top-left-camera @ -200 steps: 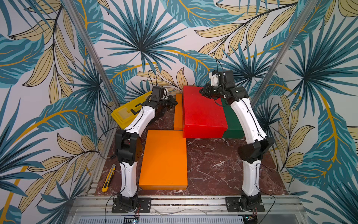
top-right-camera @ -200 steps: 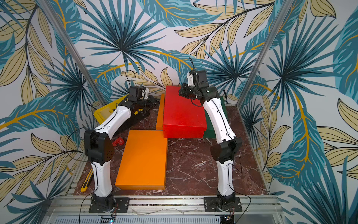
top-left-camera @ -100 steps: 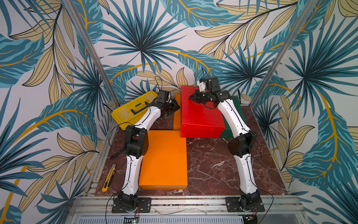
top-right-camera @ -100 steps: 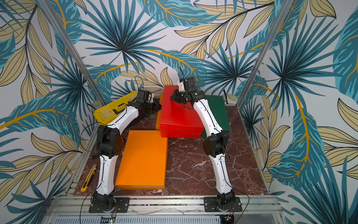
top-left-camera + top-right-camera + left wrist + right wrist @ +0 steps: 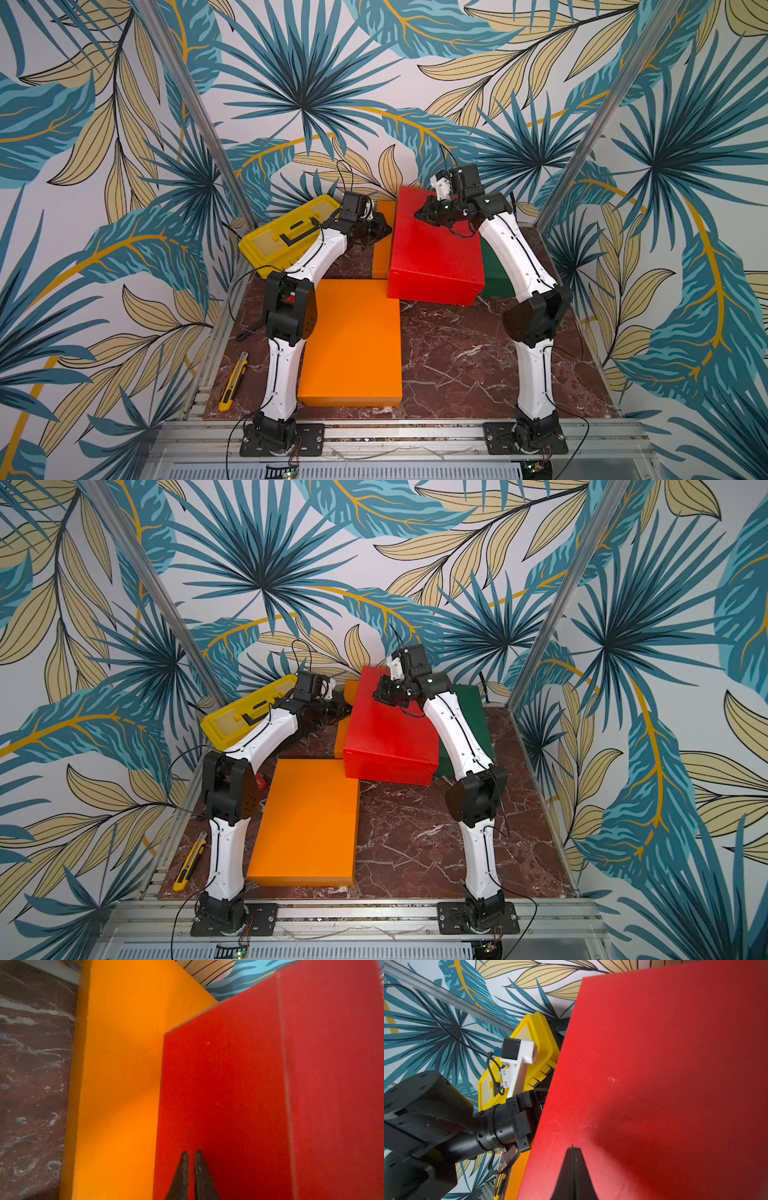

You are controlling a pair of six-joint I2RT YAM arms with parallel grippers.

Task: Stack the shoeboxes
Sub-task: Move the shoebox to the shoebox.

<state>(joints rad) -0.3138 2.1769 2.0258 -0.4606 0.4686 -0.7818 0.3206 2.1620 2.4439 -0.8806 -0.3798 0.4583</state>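
Red shoebox point(image 5: 432, 257) (closed) partly covers the far orange shoebox point(image 5: 380, 262)

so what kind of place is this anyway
Probably a robot test cell: left arm and right arm bolted to a metal rail, on a marble-look table boxed in by leaf-print walls, with a red shoebox and toolbox as props.

The left gripper point(image 5: 191, 1153) shows two dark fingers point(image 5: 181, 1178) drawn almost together with a thin slit between them, aimed at a broad face of the red shoebox point(image 5: 228, 1095); contact cannot be told. The red one partly covers an orange shoebox point(image 5: 118, 1064), which stands on the dark marbled table point(image 5: 31, 1074).
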